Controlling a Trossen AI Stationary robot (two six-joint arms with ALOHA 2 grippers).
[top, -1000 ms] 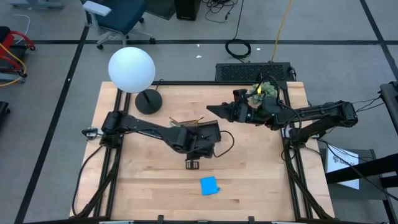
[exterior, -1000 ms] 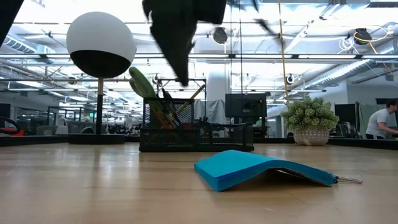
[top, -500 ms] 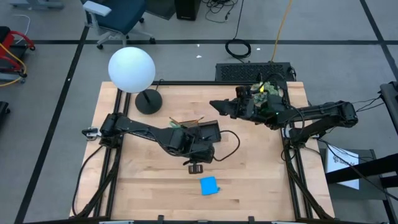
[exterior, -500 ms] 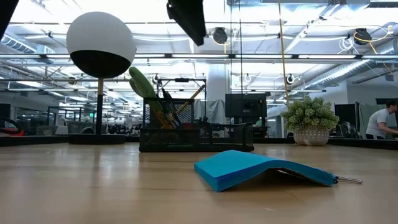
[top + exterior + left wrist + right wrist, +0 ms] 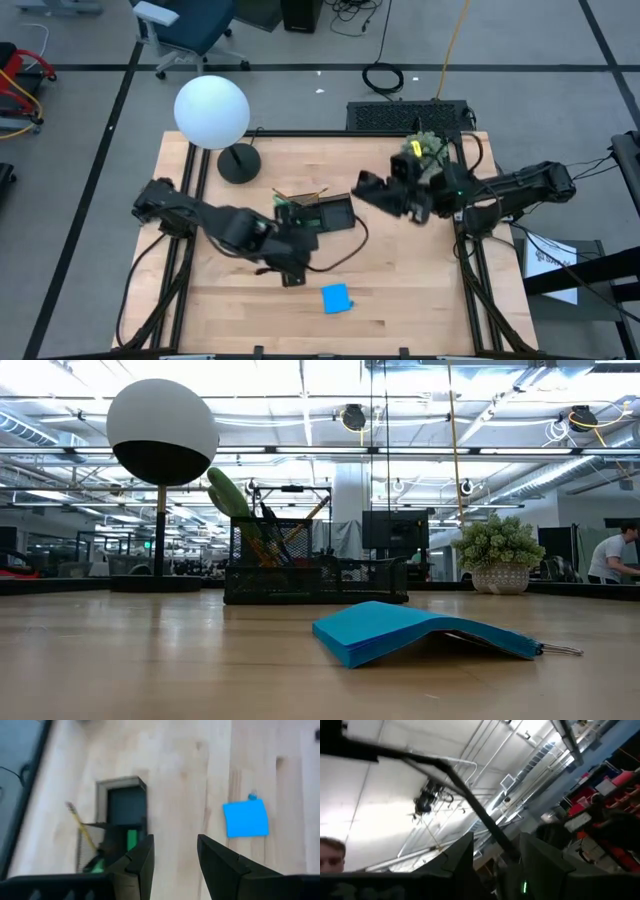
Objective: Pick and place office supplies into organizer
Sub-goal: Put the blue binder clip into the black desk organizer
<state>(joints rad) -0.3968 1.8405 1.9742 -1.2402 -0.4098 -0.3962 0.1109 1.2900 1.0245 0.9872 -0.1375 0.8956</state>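
The blue note pad (image 5: 336, 298) is lying bent, arched up off the table, on the near part of the table (image 5: 420, 290), well apart from the organizer (image 5: 322, 214), where pencils and green-handled scissors are already standing. The left hand (image 5: 291, 277) is being held above the table between the organizer and the pad. Its fingers (image 5: 142, 862) are being kept apart and nothing is being gripped between them. From this hand the pad lies just to the right and a little nearer. The pad is nearly square, so no long axis is being offered, and it may be approached from any side. The right hand (image 5: 362, 183) is being held high, to the right of the organizer and much farther from the pad, with its fingers also apart and empty. The left arm is therefore judged the better one for the coming pick.
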